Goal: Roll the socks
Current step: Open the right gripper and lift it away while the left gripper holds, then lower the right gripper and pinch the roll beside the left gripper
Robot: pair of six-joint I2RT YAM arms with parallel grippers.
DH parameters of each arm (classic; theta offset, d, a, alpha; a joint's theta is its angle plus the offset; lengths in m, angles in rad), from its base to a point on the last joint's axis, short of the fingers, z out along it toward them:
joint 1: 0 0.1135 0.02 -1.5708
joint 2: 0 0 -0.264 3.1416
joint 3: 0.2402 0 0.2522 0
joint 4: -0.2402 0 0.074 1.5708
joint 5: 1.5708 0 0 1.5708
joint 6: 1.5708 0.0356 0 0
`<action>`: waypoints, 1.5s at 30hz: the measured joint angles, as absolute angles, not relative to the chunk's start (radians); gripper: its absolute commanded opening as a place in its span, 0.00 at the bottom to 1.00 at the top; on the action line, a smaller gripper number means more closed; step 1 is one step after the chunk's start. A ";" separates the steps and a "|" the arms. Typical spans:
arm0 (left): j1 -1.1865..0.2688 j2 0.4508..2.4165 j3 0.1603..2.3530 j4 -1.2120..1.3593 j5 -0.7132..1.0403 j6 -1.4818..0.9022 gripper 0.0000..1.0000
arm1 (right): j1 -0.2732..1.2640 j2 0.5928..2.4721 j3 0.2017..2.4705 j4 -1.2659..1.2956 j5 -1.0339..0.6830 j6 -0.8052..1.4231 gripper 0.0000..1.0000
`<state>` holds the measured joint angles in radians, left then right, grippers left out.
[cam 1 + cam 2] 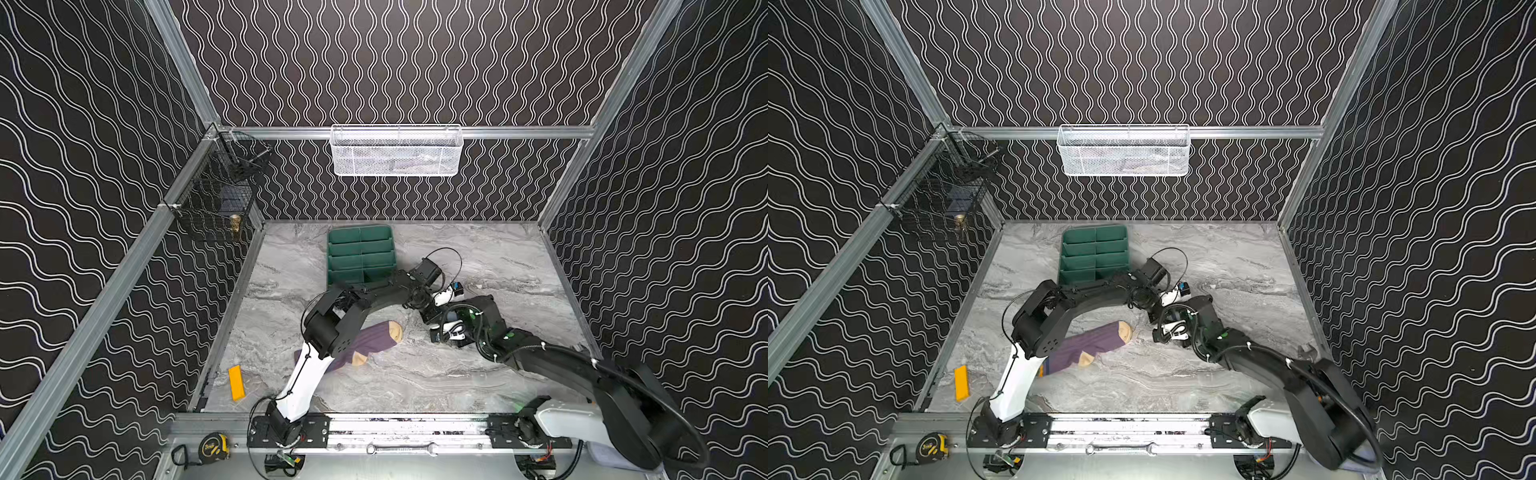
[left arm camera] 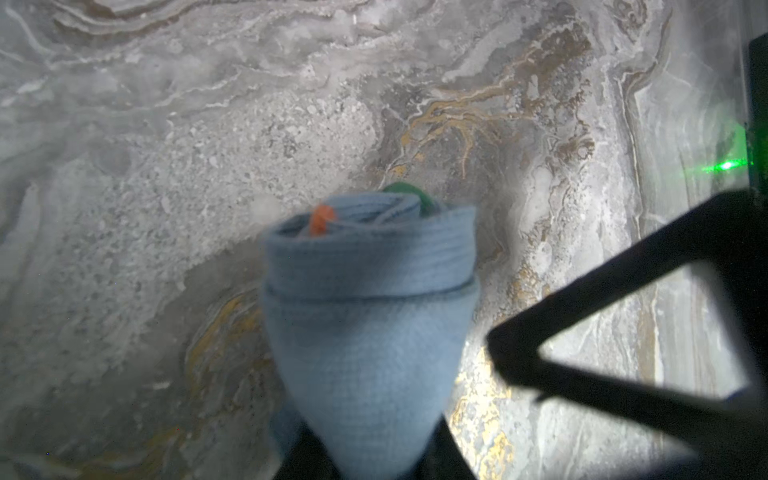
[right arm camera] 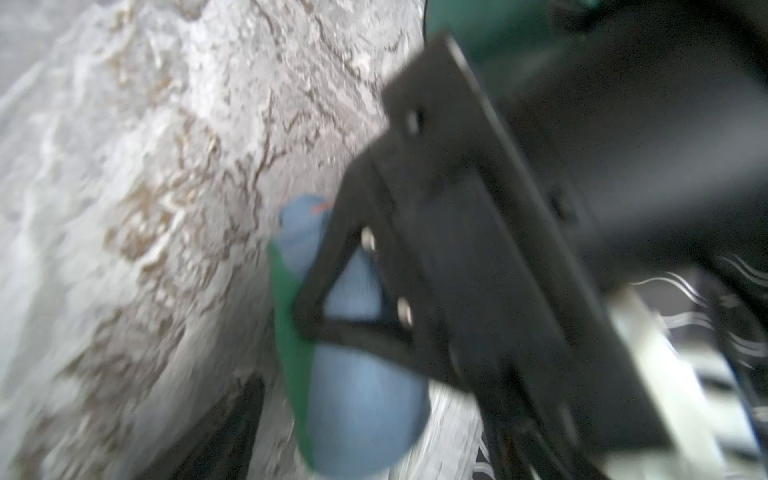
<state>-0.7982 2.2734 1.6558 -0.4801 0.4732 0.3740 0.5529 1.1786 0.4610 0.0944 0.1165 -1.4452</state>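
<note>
Blue sock (image 2: 365,332) rolled, seemingly pinched by left gripper (image 2: 370,455)

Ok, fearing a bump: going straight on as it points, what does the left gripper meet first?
Likely the marble tabletop; the rolled blue sock held by the left gripper would touch it first. Depth unclear.

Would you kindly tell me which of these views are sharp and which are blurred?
Both top views are sharp, the purple sock crisp. The left wrist view is soft up close: the rolled blue sock is out of focus, the marble tabletop behind clearer, a green flare at one edge. The right wrist view is smeared throughout.
</note>
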 measured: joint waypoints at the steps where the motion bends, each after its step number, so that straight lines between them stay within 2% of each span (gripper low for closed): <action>1: -0.798 2.279 1.676 -0.508 0.468 0.379 0.00 | 0.550 1.131 0.447 0.076 0.129 -1.443 0.85; 8: -0.799 2.296 1.824 -0.843 0.331 0.397 0.00 | 0.553 0.951 0.397 -0.017 0.115 -1.442 0.85; 17: -0.799 2.315 1.914 -1.143 0.178 0.396 0.00 | 0.603 0.958 0.456 -0.060 0.011 -1.369 0.85; 27: -0.799 2.312 1.890 -1.196 0.170 0.395 0.00 | 0.739 1.110 0.499 -0.057 -0.052 -1.242 0.85; 34: -0.799 2.311 1.884 -1.188 0.178 0.395 0.00 | 0.744 1.218 0.505 0.009 -0.050 -1.153 0.84; 41: -0.792 2.325 1.898 -1.199 0.215 0.396 0.00 | 0.736 1.243 0.483 0.115 -0.033 -1.111 0.84; 45: -0.793 2.344 1.910 -1.242 0.288 0.398 0.00 | 0.725 1.304 0.501 0.129 -0.026 -1.107 0.77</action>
<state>-0.7925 2.3444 1.9102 -1.2419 0.2878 0.3981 0.7246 1.3037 0.5011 0.1291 -0.0257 -1.1069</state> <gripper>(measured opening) 0.203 0.817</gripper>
